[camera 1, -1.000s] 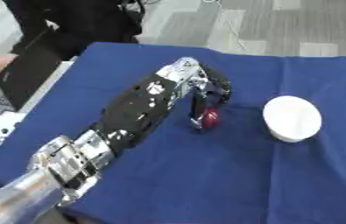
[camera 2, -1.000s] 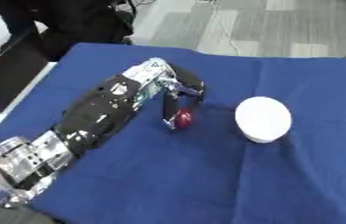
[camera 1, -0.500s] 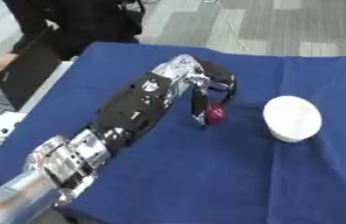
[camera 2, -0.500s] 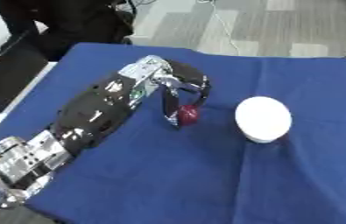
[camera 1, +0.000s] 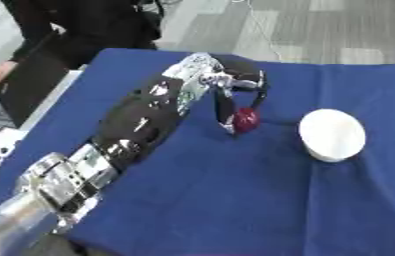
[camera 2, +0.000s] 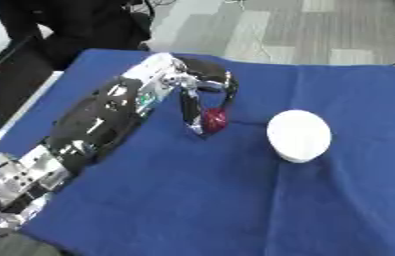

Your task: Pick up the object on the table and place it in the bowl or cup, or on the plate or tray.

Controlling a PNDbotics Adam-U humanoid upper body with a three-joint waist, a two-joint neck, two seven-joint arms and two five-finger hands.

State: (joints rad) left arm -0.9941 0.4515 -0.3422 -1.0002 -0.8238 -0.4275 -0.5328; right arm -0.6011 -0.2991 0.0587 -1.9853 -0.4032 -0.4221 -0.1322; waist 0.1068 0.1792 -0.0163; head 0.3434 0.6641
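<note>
A small dark red round object (camera 1: 246, 119) sits just above the blue tablecloth, near the table's middle. My left hand (camera 1: 232, 90) reaches in from the lower left, and its fingers and thumb curl round the red object. To the right of it stands a white bowl (camera 1: 332, 134), a short gap away. My right hand shows in no view.
The blue tablecloth (camera 1: 235, 200) covers the table. A black laptop (camera 1: 21, 85) lies off the table's left edge. Grey floor lies beyond the far edge.
My left hand has closed round the red object and risen slightly.
</note>
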